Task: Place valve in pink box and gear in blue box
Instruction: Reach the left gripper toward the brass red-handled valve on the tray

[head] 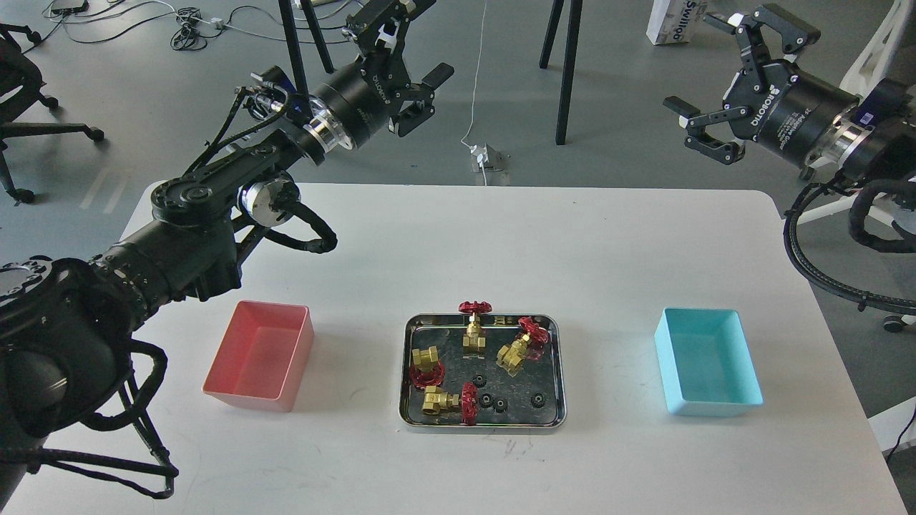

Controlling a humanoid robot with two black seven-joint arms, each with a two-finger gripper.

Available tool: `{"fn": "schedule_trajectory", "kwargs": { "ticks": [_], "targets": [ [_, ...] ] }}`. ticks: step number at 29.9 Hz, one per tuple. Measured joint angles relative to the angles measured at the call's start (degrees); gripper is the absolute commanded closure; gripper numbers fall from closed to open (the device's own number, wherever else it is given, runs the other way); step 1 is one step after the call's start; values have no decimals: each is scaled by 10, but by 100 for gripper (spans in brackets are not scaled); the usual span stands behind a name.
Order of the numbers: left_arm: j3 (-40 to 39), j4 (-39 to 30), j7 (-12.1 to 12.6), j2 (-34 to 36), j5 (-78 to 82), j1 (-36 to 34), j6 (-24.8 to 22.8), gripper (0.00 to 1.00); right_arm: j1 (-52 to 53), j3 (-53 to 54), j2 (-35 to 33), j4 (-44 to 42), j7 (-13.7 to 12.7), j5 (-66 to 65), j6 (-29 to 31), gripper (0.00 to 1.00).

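Several brass valves with red handwheels lie in a shiny steel tray (409,357) at the table's middle; one valve (474,330) stands upright at the tray's back edge. Several tiny black gears (479,380) sit in the tray's front part. The pink box (261,355) stands empty to the tray's left. On the right stands the blue box (705,360), also empty. My left gripper (406,54) is open, raised high beyond the table's far left. My right gripper (730,86) is open too, high at the far right. Neither holds anything.
The white table (458,236) has rounded corners and extends well in front of the boxes. Behind it are black stand legs (565,71), floor cables and a power adapter (486,157). An office chair base (43,121) sits at the far left.
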Motion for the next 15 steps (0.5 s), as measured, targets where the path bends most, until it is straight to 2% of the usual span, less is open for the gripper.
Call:
{"fn": "schedule_trajectory", "kwargs": {
  "ticks": [6,13,15],
  "targets": [
    [-20,3,0,12,0,5,0,0,3,7,42,-44,3,0,0,0],
    [-47,54,0,39,-43,31,0,0,3,35,45,-51,5,5,0,0],
    [-55,44,0,36,-48,42,0,0,9,51,42,-56,5,6,0,0]
  ]
}}
